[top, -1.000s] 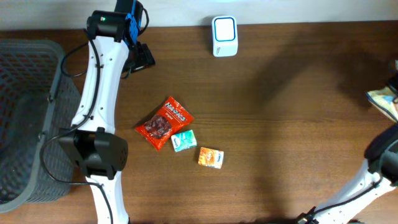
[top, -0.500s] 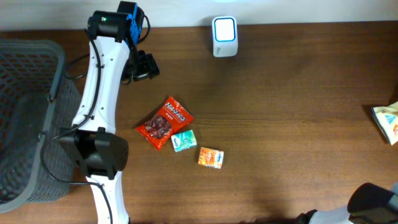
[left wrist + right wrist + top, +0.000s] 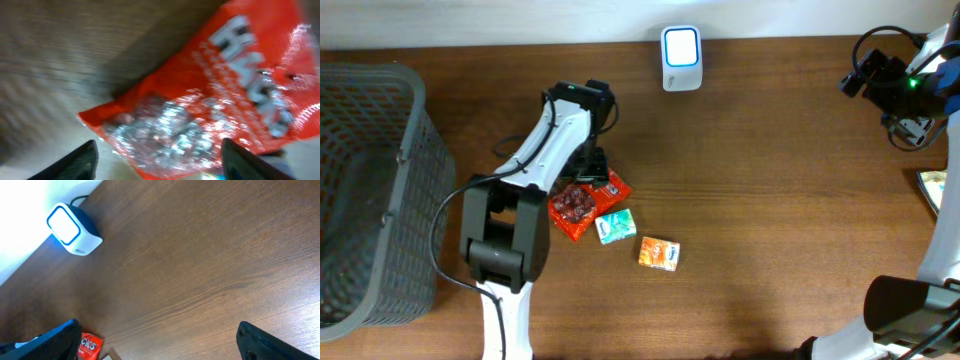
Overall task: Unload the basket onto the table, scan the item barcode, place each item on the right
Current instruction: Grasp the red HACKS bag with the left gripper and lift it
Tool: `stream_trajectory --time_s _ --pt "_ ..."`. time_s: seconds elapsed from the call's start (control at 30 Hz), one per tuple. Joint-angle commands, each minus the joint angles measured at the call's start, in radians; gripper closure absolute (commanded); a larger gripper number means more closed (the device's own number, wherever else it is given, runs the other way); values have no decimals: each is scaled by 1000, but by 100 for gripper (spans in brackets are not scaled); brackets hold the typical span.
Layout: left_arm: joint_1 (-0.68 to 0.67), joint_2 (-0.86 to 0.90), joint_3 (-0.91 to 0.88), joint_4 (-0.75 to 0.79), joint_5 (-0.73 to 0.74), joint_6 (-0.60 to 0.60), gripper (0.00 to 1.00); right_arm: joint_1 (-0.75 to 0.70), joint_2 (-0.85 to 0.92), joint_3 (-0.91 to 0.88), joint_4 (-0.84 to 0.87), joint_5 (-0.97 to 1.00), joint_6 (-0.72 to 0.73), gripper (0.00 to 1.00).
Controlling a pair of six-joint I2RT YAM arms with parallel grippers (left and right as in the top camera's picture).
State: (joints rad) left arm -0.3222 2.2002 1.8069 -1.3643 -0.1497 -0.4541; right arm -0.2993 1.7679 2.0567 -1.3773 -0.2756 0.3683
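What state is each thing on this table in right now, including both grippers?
Snack bag: lying flat, not lifted.
Teal packet: lying flat beside the snack bag.
Orange packet: lying flat, apart from the others.
Scanner: standing at the far edge, nothing in front of it.
Basket: upright, top open.
Left gripper: open, over the snack bag.
Right gripper: open, holding nothing.

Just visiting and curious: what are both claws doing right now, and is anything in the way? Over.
Left gripper open over red snack bag, not gripped. Right gripper open, empty. Teal packet close beside bag; scanner unobstructed.
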Motion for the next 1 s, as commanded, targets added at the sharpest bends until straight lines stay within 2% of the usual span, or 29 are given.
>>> stream_trajectory --time_s 0.0,0.1,0.17,0.4,0.5,0.57,0.6,0.67,0.73,0.77,0.87,0.97 --pt "39 -6 -77 42 6 3 37 5 0 -3 1 -4 7 1" --pt "32 -6 -153 139 137 21 42 5 0 -3 1 -4 7 1" --pt "12 -6 -248 274 264 37 42 5 0 -3 1 -4 7 1" --pt "-23 -6 -292 590 685 29 36 5 0 -3 1 -4 7 1" --pt "-80 -6 -289 625 684 29 35 5 0 -3 1 -4 7 1" --pt "-84 -9 -223 593 684 91 38 5 0 -3 1 -4 7 1" --pt "-79 -11 -144 512 655 150 36 5 0 -3 1 -4 7 1" --pt "-78 -12 46 315 462 158 34 5 0 -3 1 -4 7 1" --pt "-81 -12 158 217 395 158 29 5 0 -3 1 -4 7 1" --pt "-81 -12 165 205 396 157 27 5 0 -3 1 -4 7 1" --pt "-110 -5 113 79 395 157 28 5 0 -3 1 -4 7 1" --pt "-150 -5 2 85 382 157 29 5 0 -3 1 -4 7 1"
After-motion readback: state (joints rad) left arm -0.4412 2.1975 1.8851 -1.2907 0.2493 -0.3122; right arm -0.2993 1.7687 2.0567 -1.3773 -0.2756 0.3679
